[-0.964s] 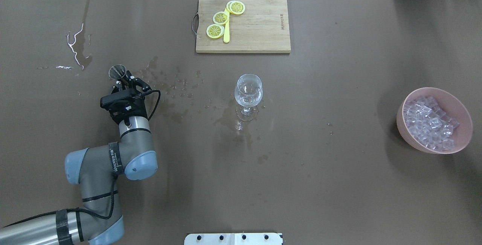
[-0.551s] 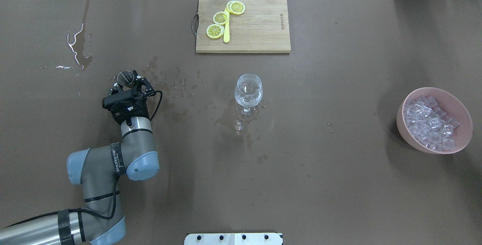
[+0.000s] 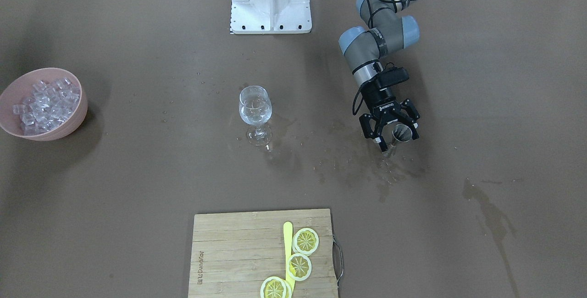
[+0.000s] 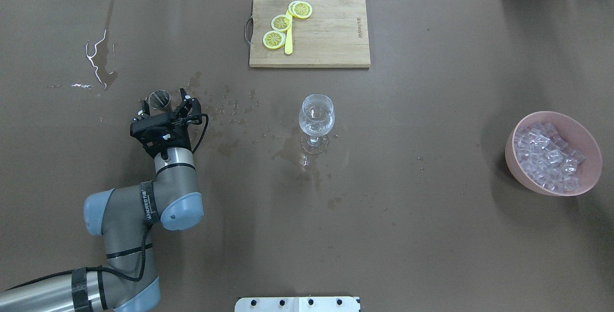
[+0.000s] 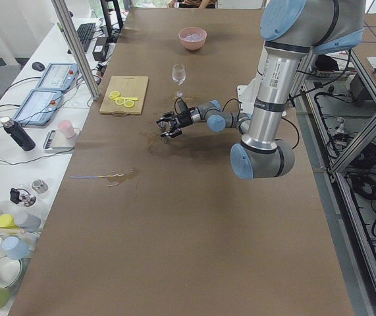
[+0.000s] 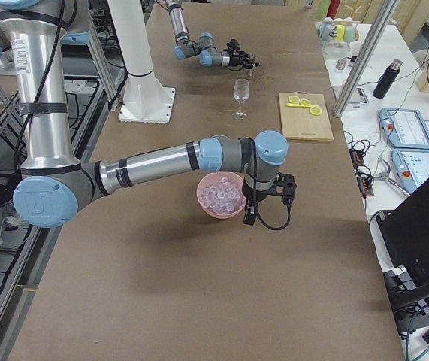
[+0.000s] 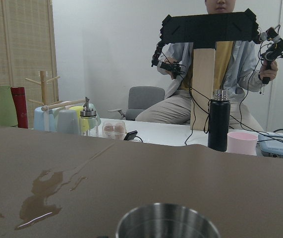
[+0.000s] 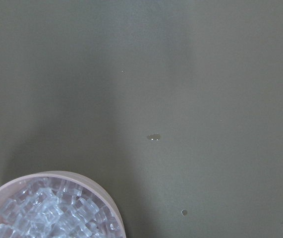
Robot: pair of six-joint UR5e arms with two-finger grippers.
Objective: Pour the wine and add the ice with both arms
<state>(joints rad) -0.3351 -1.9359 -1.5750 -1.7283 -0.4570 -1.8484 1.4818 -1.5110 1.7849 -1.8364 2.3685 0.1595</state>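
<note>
Lettering burnt into the pale wooden chopping board (image 4: pixel 331 38) and printed white on the black band (image 4: pixel 149 204) round the left arm (image 4: pixel 129 235) is too small for me to read; the left pincer (image 4: pixel 164 102) stands spread apart, a small steel cup (image 4: pixel 159 97) upright between its fingers on the brown bench (image 4: pixel 431 230); colourless wine (image 4: pixel 316 121) sits in the stemmed glass (image 4: pixel 314 145) mid-bench; clear ice cubes (image 4: pixel 547 158) lie heaped in the pink bowl (image 4: pixel 592 168); the right pincer (image 6: pixel 249 214) hangs just beside that bowl, apart or together I cannot tell.
</note>
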